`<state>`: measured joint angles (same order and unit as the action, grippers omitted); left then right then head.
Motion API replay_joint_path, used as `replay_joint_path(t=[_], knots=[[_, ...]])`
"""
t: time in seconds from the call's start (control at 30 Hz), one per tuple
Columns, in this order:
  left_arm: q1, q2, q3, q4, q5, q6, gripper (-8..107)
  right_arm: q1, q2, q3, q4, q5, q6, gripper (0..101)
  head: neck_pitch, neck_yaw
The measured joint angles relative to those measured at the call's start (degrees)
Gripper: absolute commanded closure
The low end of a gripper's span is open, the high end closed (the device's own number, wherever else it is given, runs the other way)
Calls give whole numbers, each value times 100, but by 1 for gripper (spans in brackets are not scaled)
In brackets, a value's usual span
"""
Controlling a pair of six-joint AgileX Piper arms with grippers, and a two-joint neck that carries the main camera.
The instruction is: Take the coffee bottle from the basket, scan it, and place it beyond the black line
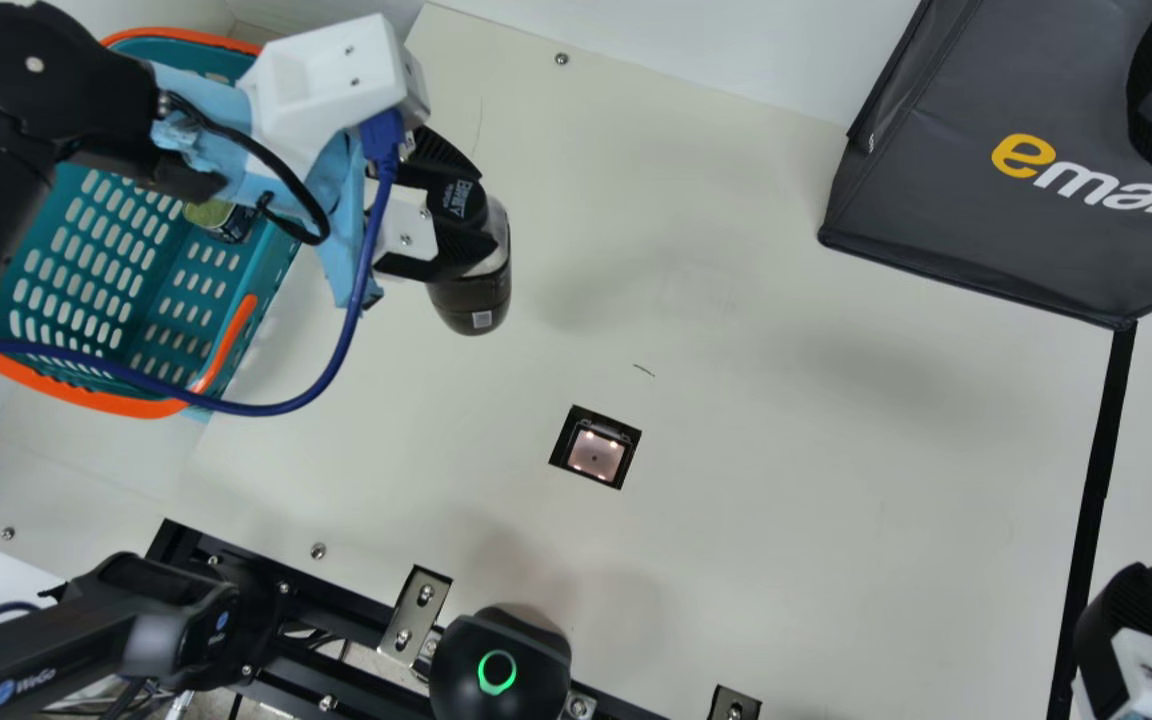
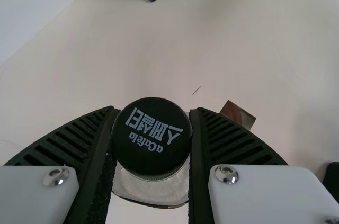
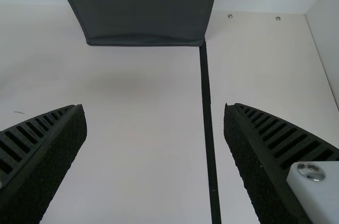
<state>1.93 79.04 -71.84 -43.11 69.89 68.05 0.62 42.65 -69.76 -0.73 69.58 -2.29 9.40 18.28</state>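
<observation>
In the main view my left gripper (image 1: 458, 215) is shut on the neck and cap of the dark coffee bottle (image 1: 474, 296), which hangs right of the basket (image 1: 126, 290). The left wrist view has the bottle's black cap (image 2: 151, 136) pinched between both fingers of my left gripper (image 2: 152, 142). The scanner window (image 1: 595, 455) is set in the table, lower right of the bottle. At the main view's lower right corner stands my right gripper (image 1: 1131, 630) by the black line (image 1: 1096, 500). From the right wrist view, my right gripper (image 3: 154, 123) is open with nothing held.
A dark grey bag (image 1: 1016, 170) stands at the table's far right, meeting the black line's end. A green-topped can (image 1: 221, 218) lies in the basket. A black device with a green ring (image 1: 501, 665) sits at the near edge. Bare table (image 1: 786, 400) spreads between scanner and line.
</observation>
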Motion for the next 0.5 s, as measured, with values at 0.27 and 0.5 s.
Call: replay_joint_path(t=[0.27, 0.5], knots=[[-232, 72, 37, -115, 0, -39, 89, 0, 0, 0, 0, -6, 0, 10, 0, 0], [-493, 118, 214, -298, -226, -53, 89, 0, 0, 0, 0, -6, 0, 10, 0, 0]])
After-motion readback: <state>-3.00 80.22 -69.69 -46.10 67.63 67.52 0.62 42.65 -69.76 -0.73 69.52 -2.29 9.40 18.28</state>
